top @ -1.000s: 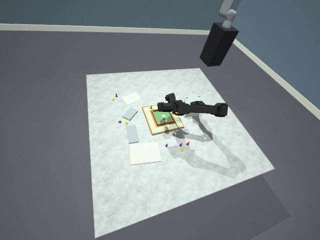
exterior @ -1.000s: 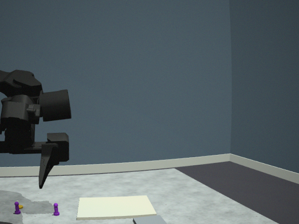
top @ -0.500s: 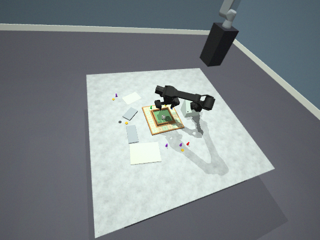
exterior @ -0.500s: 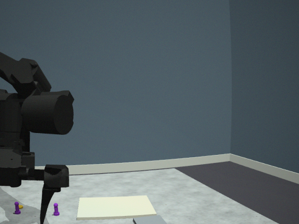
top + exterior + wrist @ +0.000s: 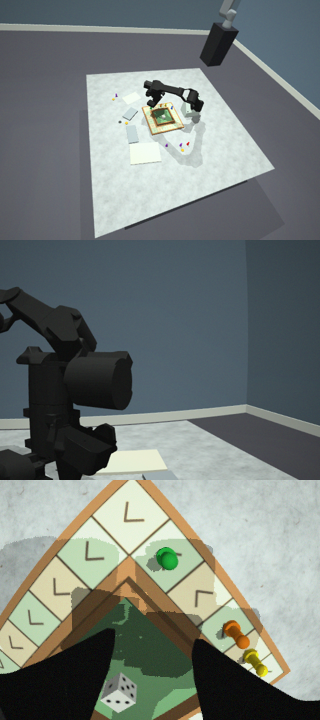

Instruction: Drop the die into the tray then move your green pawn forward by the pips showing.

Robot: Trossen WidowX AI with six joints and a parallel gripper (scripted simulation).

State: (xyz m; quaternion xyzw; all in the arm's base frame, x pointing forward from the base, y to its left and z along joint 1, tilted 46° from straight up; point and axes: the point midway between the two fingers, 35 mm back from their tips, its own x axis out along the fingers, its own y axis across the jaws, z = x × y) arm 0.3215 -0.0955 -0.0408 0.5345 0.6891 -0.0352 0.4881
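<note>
The white die (image 5: 163, 116) (image 5: 119, 692) lies inside the green-floored tray (image 5: 165, 123) (image 5: 129, 568), separate from my fingers; I cannot tell its top face for certain. The green pawn (image 5: 150, 107) (image 5: 168, 559) stands upright on the pale green square beside the board's white corner square. Orange (image 5: 160, 105) (image 5: 236, 635) and yellow (image 5: 165, 104) (image 5: 256, 663) pawns stand farther along that side, and the blue pawn (image 5: 171, 107) is past the far corner. My gripper (image 5: 154, 642) is partly open and empty, above the board (image 5: 160, 128) (image 5: 112, 517). Its fingertips are hidden in the exterior view.
A pale box (image 5: 188, 112) stands right of the board. Cream slabs (image 5: 145, 153) (image 5: 131, 98) and grey slabs (image 5: 130, 113) (image 5: 132, 134) lie left and in front. Purple pawns (image 5: 166, 145) (image 5: 180, 144), a red pawn (image 5: 187, 143) and a yellow disc (image 5: 182, 150) are in front.
</note>
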